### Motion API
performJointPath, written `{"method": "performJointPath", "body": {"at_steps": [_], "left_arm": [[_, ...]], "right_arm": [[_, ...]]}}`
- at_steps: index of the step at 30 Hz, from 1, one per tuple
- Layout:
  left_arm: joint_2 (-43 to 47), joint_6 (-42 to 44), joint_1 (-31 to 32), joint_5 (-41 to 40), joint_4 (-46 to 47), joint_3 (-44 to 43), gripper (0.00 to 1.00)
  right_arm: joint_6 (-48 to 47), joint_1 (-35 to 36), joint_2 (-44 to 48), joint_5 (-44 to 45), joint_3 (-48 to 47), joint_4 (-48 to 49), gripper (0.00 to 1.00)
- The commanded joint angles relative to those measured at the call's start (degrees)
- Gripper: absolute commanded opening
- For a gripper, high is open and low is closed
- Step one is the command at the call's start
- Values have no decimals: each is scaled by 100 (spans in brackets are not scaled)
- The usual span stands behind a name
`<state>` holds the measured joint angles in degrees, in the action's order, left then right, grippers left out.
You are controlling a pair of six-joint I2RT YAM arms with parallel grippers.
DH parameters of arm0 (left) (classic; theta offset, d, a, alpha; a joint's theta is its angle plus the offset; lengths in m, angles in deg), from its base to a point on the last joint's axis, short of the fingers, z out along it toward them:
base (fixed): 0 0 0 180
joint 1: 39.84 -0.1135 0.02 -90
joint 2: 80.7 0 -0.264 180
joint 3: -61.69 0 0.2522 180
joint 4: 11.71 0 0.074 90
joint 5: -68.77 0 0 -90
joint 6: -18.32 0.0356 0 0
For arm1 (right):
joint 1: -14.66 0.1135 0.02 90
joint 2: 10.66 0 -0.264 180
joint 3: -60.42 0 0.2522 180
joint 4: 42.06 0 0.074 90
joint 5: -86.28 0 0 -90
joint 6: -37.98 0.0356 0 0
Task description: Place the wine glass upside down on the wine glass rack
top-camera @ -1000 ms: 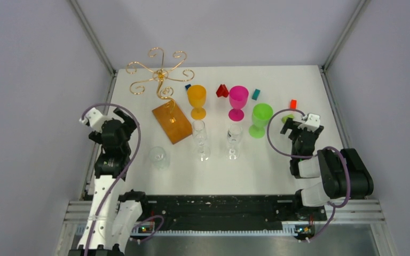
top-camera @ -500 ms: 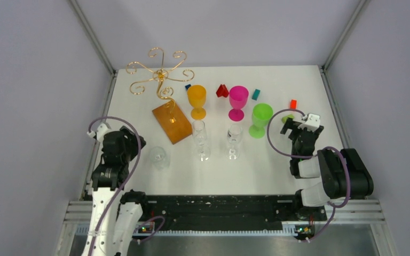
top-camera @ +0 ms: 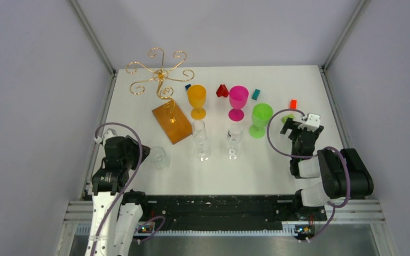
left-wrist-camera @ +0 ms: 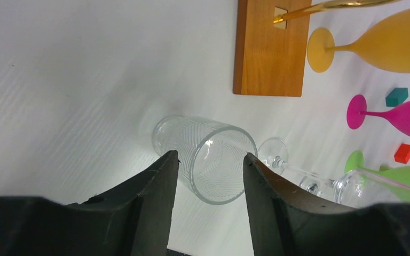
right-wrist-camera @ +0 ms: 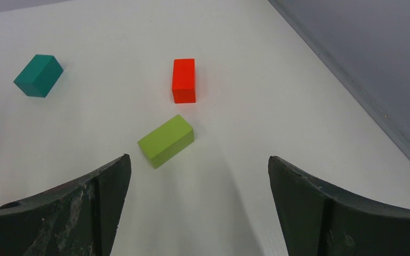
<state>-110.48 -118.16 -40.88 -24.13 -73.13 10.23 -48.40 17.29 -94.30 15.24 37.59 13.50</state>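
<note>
A short clear ribbed glass (top-camera: 159, 157) stands at the near left of the table; no stem shows on it. In the left wrist view this glass (left-wrist-camera: 208, 160) sits beyond the tips of my left gripper's (left-wrist-camera: 211, 154) fingers, which are partly closed, not yet between them. The right finger covers part of its rim in that view. The wine glass rack (top-camera: 160, 77), gold wire scrolls on an orange-brown wooden base (top-camera: 172, 121), stands at the back left with nothing hanging on it. My right gripper (right-wrist-camera: 197, 157) hangs open at the right, holding nothing.
Two clear flutes (top-camera: 200, 140) (top-camera: 234, 140) stand mid-table. Behind them are orange (top-camera: 196, 100), pink (top-camera: 238, 101) and green (top-camera: 260, 118) goblets. Small blocks lie around: lime (right-wrist-camera: 166, 140), red (right-wrist-camera: 184, 80), teal (right-wrist-camera: 38, 75). Grey walls close in both sides.
My left arm has come down and toward the near edge, up to the ribbed glass, and its jaws have narrowed short of it. The right arm has not moved.
</note>
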Motion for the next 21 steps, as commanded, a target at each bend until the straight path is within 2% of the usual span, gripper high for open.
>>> {"method": "performJointPath", "body": {"at_steps": [1,5,15,21], "left_arm": [[102,-79,-12,486,-143,40,53],[181,-72,-10,391,-235,93,51],[-128,-254,-12,256,-282,104,37],[-91,-296,-13,229,-302,214,37]], "right_arm": [[-1,48,23,-37,-68,204,99],[4,51,16,-25,-65,204,99],[3,48,17,-33,-67,201,99],[6,50,16,-29,-70,205,99]]}}
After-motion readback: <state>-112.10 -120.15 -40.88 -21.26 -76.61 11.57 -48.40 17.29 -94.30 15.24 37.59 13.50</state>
